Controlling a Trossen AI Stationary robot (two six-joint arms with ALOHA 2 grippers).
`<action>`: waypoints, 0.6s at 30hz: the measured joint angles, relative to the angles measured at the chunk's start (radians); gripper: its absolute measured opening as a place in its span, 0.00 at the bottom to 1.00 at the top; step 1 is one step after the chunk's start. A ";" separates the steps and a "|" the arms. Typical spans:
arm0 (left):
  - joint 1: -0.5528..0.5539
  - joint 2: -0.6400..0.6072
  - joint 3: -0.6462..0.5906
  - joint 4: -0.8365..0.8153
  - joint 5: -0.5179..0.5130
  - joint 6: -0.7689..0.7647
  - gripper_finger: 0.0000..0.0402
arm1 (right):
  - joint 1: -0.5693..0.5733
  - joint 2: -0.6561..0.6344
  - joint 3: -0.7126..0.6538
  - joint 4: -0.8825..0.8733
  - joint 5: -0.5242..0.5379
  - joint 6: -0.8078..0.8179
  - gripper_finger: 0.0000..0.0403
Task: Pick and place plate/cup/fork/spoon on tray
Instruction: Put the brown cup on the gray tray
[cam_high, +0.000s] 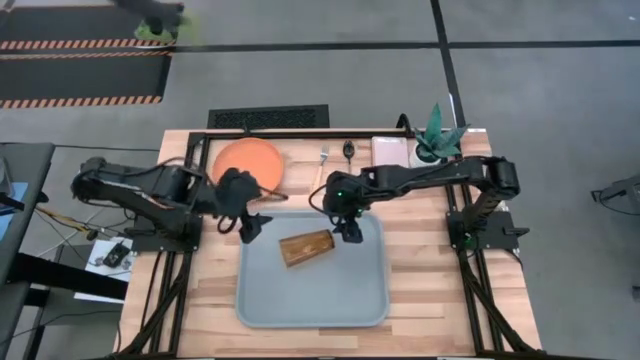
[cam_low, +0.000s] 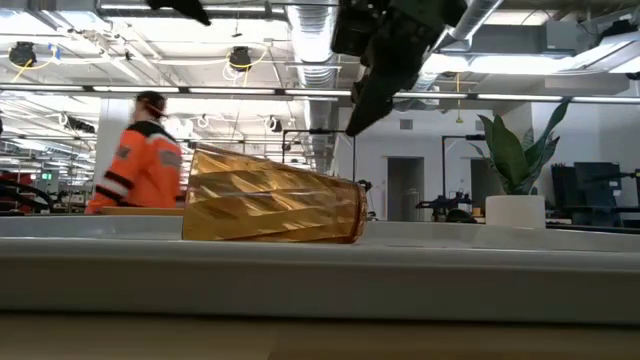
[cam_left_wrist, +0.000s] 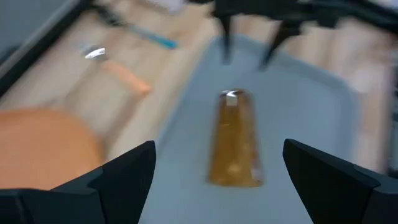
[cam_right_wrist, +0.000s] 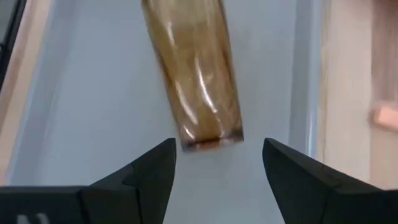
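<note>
**Cup down on its side on the tray; plate, fork, spoon still off it**

Landmark = tray (cam_high: 310, 295).

- Cup (cam_high: 307, 247): lying on its side on the tray floor, in the half toward the table's back edge, roughly centred across it. Low view confirms it is horizontal, faceted wall resting on the tray. Nothing is holding it.
- Right gripper (cam_high: 349, 231): just above the tray's back-right part, near the cup's end, not touching. Fingers part open, empty. Its wrist view shows the cup's end between the two fingers (cam_right_wrist: 134, 180) but ahead of them.
- Left gripper (cam_high: 253, 227): at the tray's back-left corner, fingers spread, empty, pointing along the tray at the cup.
- Plate (cam_high: 249, 162): on the table behind the tray, off its back-left corner.
- Fork (cam_high: 323, 156) and spoon (cam_high: 347, 152): side by side on the table behind the tray, near the table's back edge. A flat pale-pink item and a potted plant (cam_high: 437, 135) are further right of them.

Handling, my read:
- Cup looks like thin translucent plastic: light, rigid, smooth. On its side it will likely roll if nudged. If righting it, close across the body near the middle, not at the rim.
- Plate: stiff, flat, low rim. Take the rim edge; expect it to slide on the wood before the fingers get under it.
- Fork/spoon: thin, light, lie flat. Pinch across the handle and come down square, or they will skate away.
</note>
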 joint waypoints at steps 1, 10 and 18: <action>-0.039 0.000 -0.004 -0.039 -0.072 -0.049 0.84 | 0.000 -0.002 0.003 -0.007 0.000 -0.002 0.66; -0.291 -0.063 -0.457 0.454 -0.292 -0.110 0.84 | -0.014 -0.090 0.005 -0.004 -0.024 -0.021 0.66; -0.240 -0.044 -0.770 0.849 -0.228 -0.056 0.84 | -0.014 -0.162 0.005 -0.011 -0.036 0.042 0.66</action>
